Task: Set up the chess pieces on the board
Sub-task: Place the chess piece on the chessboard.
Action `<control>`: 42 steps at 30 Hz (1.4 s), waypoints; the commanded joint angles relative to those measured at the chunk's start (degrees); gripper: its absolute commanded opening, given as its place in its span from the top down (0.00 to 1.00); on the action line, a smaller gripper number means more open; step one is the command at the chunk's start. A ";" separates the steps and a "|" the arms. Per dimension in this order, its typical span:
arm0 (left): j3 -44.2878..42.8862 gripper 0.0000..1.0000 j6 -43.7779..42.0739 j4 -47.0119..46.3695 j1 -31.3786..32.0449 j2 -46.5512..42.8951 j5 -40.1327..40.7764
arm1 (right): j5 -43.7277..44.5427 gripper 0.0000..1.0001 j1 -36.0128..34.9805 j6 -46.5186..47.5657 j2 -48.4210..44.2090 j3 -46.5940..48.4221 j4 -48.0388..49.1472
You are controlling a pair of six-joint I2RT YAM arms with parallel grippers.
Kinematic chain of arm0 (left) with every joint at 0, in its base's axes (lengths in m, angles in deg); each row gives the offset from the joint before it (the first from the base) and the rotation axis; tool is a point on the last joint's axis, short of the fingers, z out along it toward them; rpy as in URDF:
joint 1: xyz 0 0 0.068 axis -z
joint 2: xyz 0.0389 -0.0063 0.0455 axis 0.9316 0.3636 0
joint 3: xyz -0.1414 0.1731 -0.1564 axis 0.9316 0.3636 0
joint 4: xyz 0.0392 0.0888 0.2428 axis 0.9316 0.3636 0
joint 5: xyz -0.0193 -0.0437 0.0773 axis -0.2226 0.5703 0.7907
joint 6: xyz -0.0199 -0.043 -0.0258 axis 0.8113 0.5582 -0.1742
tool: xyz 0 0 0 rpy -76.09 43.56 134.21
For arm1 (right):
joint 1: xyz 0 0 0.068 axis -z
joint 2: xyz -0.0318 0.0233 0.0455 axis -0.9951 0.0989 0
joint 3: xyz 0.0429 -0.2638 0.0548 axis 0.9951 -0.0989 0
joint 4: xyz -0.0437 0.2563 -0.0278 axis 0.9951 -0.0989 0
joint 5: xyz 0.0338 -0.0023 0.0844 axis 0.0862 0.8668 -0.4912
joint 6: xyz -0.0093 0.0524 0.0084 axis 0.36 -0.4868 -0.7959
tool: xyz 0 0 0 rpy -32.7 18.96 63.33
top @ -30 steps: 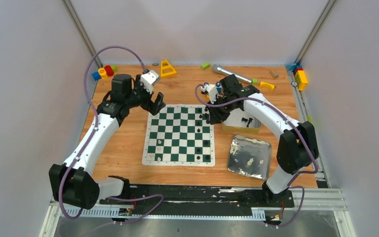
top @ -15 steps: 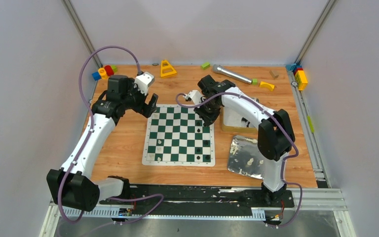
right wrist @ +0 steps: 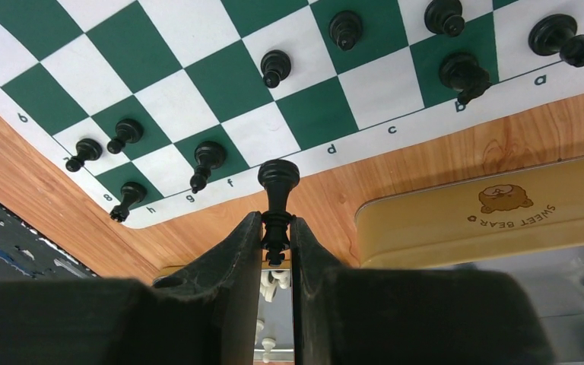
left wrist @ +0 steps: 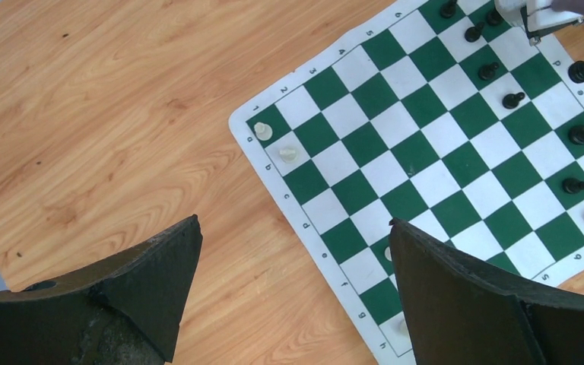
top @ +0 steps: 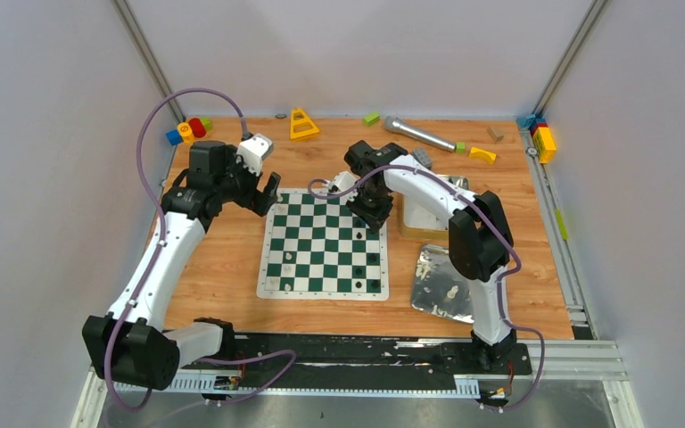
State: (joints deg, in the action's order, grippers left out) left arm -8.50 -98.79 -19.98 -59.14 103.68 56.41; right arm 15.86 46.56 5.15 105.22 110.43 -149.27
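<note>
Since a second ago the right arm [top: 428,192] has swung left at the far right corner of the board [top: 321,254]. The left arm [top: 165,259] has drawn back a little toward the left.

The right fingers [right wrist: 232,266] are closed narrowly on a black piece [right wrist: 277,186], pinched at its stem, with the round base poking out past the tips. The base shows over the outer edge of the board's white border. The right wrist view shows this grip best — from above, the wrist covers both fingers and piece. I cannot tell whether the held piece touches anything. That view also shows black chess pieces [right wrist: 275,67] standing on squares along this side of the board, and a yellow tin [right wrist: 502,213] just beside it.

The left fingers [left wrist: 148,281] are spread wide with nothing between them, above the tabletop [left wrist: 122,114] beside the board's edge. Their own view picks out two cream pieces [left wrist: 262,131] on neighbouring squares at one corner. A third pale one sits half hidden behind a finger.

From above, a silver tin [top: 428,267] lies near the board's right side, partly behind the right arm, with a few cream pieces in it — too small to tell apart. Toy blocks [top: 303,123] lie along the far edge.
</note>
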 commanded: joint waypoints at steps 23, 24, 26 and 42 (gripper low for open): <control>-0.55 0.00 0.86 -1.21 -4.70 -0.38 1.29 | 6.41 0.97 -0.88 3.84 12.54 13.97 -8.66; -0.58 0.00 0.82 -1.26 -4.70 -0.25 1.31 | 6.73 0.97 -0.95 3.99 12.94 14.08 -8.73; -0.58 0.00 0.73 -1.30 -4.76 -0.13 1.28 | 7.06 0.96 -0.98 3.99 13.72 14.42 -8.79; -0.50 0.00 0.51 -1.26 -4.77 0.11 1.28 | 8.05 0.94 -1.97 4.30 16.27 15.66 -9.14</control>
State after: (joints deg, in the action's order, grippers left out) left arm -8.50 -98.34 -19.98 -63.47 103.89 58.14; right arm 22.66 45.19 8.74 120.37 123.41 -157.77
